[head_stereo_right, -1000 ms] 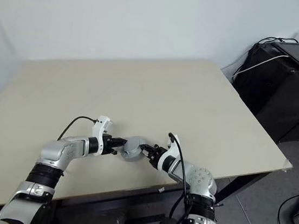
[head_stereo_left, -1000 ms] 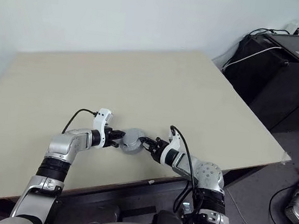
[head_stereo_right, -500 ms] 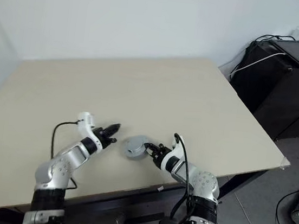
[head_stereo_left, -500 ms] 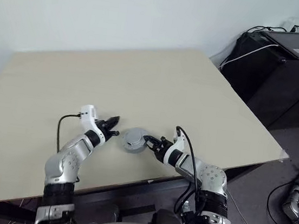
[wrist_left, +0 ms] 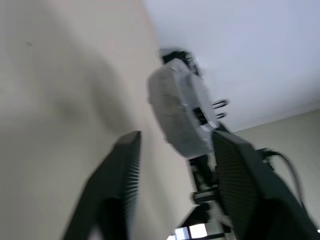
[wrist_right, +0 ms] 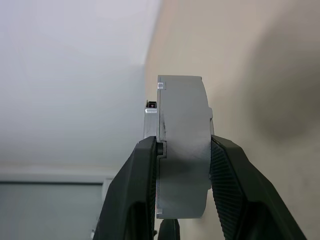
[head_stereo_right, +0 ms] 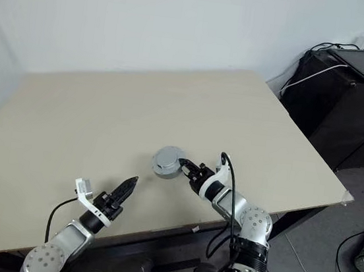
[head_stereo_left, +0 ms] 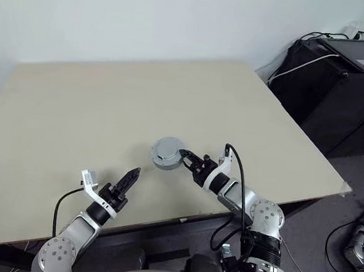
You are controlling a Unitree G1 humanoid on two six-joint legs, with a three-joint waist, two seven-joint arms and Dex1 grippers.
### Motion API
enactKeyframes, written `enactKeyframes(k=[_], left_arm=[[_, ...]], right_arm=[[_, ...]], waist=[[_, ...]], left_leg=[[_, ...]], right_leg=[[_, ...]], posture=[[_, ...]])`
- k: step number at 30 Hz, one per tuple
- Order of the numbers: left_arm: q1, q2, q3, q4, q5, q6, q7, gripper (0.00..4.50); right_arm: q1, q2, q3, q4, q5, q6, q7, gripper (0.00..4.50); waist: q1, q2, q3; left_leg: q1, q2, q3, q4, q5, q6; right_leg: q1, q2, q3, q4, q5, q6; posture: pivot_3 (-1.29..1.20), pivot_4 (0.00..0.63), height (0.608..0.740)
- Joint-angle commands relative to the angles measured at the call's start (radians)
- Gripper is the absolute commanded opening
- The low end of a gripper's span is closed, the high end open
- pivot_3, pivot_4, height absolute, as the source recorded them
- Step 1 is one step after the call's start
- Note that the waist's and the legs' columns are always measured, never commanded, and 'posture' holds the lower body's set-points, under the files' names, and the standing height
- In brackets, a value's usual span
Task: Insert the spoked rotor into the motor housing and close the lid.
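Observation:
A round grey closed unit (head_stereo_left: 165,152) hangs a little above the table, its plain grey lid (head_stereo_right: 167,160) facing up. In the right wrist view the lid sits against the motor housing (wrist_right: 182,130) along a thin seam. My right gripper (head_stereo_left: 182,157) is shut on this unit's edge, one finger (wrist_right: 145,170) on each flat face. The spoked rotor is hidden. My left gripper (head_stereo_left: 134,172) is near the table's front edge, apart from the unit, pointing toward it. In the left wrist view its fingers (wrist_left: 122,165) stand apart with nothing between them, and the unit (wrist_left: 180,115) lies beyond.
The beige table (head_stereo_left: 174,95) stretches wide behind and to both sides of the unit. A black cabinet with cables (head_stereo_left: 349,77) stands off the table's right corner. Black cables lie on the floor at the right (head_stereo_left: 354,250).
My left gripper has opened and drawn back toward the table's front edge. My right gripper has raised the unit a little.

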Motion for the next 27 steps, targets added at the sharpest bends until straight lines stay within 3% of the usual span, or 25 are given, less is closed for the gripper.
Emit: enactKeyframes(k=[1, 3, 27], left_arm=[[0.002, -0.078, -0.021, -0.031, -0.12, 0.008, 0.001, 3.79], [0.004, -0.077, -0.031, -0.029, -0.152, 0.0, 0.016, 4.48], [0.003, -0.083, -0.092, 0.098, -0.332, -0.091, 0.082, 4.49]], right_arm=[[0.023, 0.137, 0.069, -0.057, 0.066, 0.004, 0.005, 1.2], [0.023, 0.133, 0.075, -0.056, 0.075, 0.003, -0.003, 1.2], [0.061, 0.059, 0.178, -0.082, 0.271, 0.126, -0.074, 1.2]], waist=[[0.0, 0.0, 0.0], [0.001, 0.0, 0.0], [0.003, -0.001, 0.0]], left_leg=[[0.0, 0.0, 0.0, 0.0, 0.0, 0.0], [0.0, 0.0, 0.0, 0.0, 0.0, 0.0], [-0.001, 0.0, 0.001, 0.002, -0.001, 0.001]], right_leg=[[0.0, 0.0, 0.0, 0.0, 0.0, 0.0], [0.0, 0.0, 0.0, 0.0, 0.0, 0.0], [0.0, 0.0, 0.001, -0.001, 0.0, -0.001]], posture=[[0.0, 0.0, 0.74], [0.0, 0.0, 0.74], [0.0, 0.0, 0.74]])
